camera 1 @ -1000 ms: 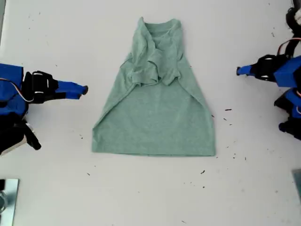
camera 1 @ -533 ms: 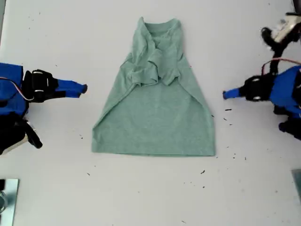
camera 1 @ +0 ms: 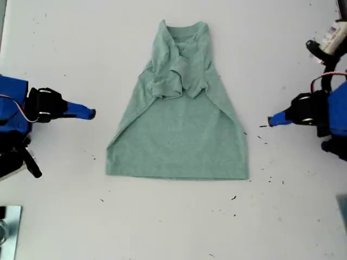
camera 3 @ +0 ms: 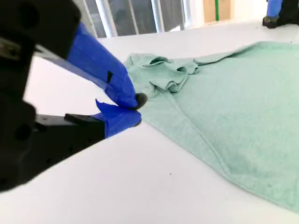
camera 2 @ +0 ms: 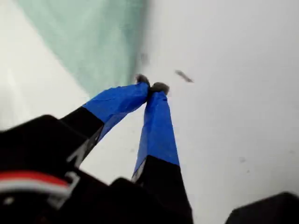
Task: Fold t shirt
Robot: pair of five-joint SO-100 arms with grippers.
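The pale green t shirt [camera 1: 179,130] lies flat mid-table, collar at the far end, both sleeves folded in over the chest, hem nearest the exterior view's bottom. My first gripper [camera 1: 270,120] is at the exterior view's right, shut and empty, a short way off the shirt's edge. In the first wrist view its blue fingertips [camera 2: 150,87] meet over bare table, with the t shirt [camera 2: 93,37] just beyond. My second gripper [camera 1: 92,114] is at the exterior view's left, shut on nothing, apart from the cloth. In the second wrist view the second gripper [camera 3: 138,109] hovers beside the t shirt [camera 3: 233,102].
Small dark specks [camera 1: 263,126] dot the white table near my first gripper. A metal object [camera 1: 8,227] sits at the exterior view's bottom left corner. Cables and a white part [camera 1: 331,38] hang at that view's upper right.
My first gripper has swung down the exterior view's right side, reaching nearer the shirt and then backing off a little. My second gripper has shifted slightly lower and away. The shirt is unchanged.
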